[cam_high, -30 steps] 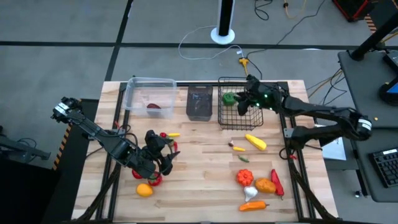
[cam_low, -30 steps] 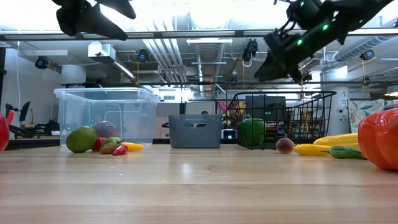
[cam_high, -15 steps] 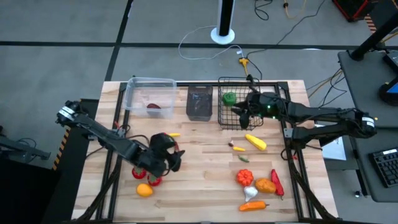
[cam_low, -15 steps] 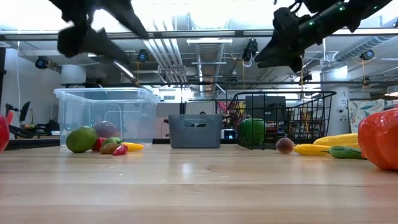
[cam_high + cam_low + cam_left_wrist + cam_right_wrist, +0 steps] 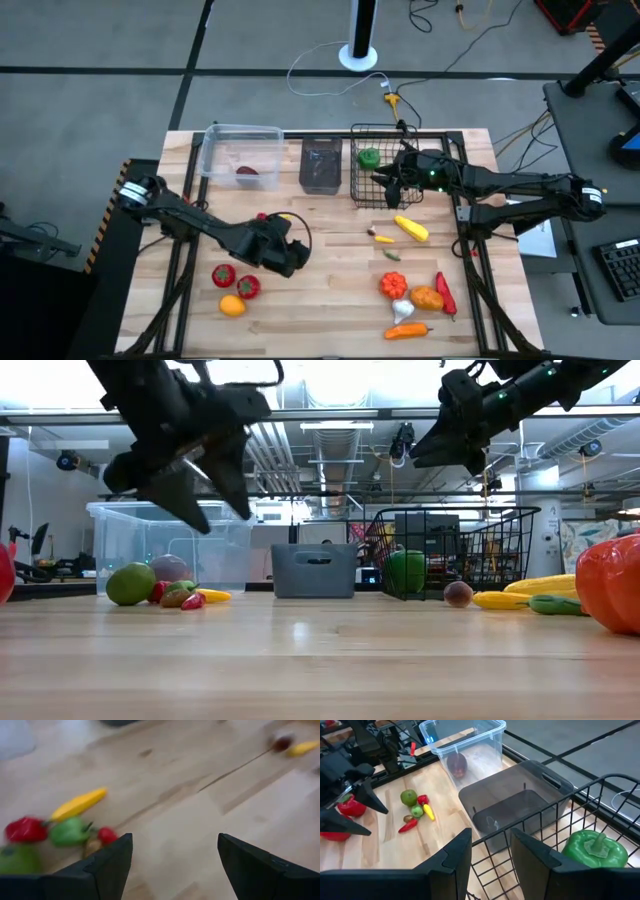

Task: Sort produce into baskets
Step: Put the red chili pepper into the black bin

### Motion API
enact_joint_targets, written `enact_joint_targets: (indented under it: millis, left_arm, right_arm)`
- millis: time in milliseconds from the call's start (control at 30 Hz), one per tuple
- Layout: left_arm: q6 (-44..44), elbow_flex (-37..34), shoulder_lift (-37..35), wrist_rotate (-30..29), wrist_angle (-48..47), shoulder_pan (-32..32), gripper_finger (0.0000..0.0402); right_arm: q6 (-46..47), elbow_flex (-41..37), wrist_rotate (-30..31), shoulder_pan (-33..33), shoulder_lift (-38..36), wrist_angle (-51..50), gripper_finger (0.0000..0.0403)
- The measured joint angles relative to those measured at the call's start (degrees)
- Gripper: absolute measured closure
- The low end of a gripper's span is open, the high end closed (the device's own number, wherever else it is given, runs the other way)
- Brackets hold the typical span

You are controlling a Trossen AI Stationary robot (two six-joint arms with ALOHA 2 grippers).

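Desk (image 5: 330, 290): pale wooden top carrying all the produce and the three baskets, which stand in a row along the 12 o'clock edge.
Clear tub (image 5: 240, 150): at about 11 o'clock, with one dark red piece (image 5: 248, 173) lying inside.
Wire basket (image 5: 380, 180): black mesh, at about 1 o'clock; a green pepper (image 5: 368, 157) sits in its far corner.
Dark bin (image 5: 321, 165): between the tub and the wire basket; I cannot tell whether anything lies in it.
Left claw (image 5: 288, 256): hangs above the desk near the centre, slightly toward 8 o'clock, fingers spread wide and released, holding nothing.
Right claw (image 5: 392, 180): over the wire basket's near side, fingers a narrow gap apart, nothing between them in the right wrist view.
Right-hand produce: at 4 to 5 o'clock, an orange-red pepper (image 5: 393, 285), white garlic (image 5: 402, 310), an orange fruit (image 5: 426, 298), a red chilli (image 5: 445, 293) and an orange chilli (image 5: 410, 330) lie close together; a yellow squash (image 5: 411, 228) lies nearer the wire basket.
Left-hand produce: at about 8 o'clock, two red tomatoes (image 5: 224, 275) and an orange (image 5: 232, 306).
Small cluster (image 5: 416, 810): a green round fruit, small red and green pieces and a yellow pepper, in front of the clear tub.
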Motion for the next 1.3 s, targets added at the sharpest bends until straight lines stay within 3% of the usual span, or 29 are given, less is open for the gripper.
enact_joint_targets:
  millis: [233,1300]
  left_arm:
    - [-7.49,3.27,4.91,5.09,-9.62,0.61,0.0141]
    - [-4.14,3.26,12.97,9.85,-6.56,6.0,0.0142]
  right_arm:
    - [-0.63,0.0,0.04,0.0,0.0,0.02,0.0277]
    - [-0.85,0.0,0.04,0.0,0.02,-2.45,0.0277]
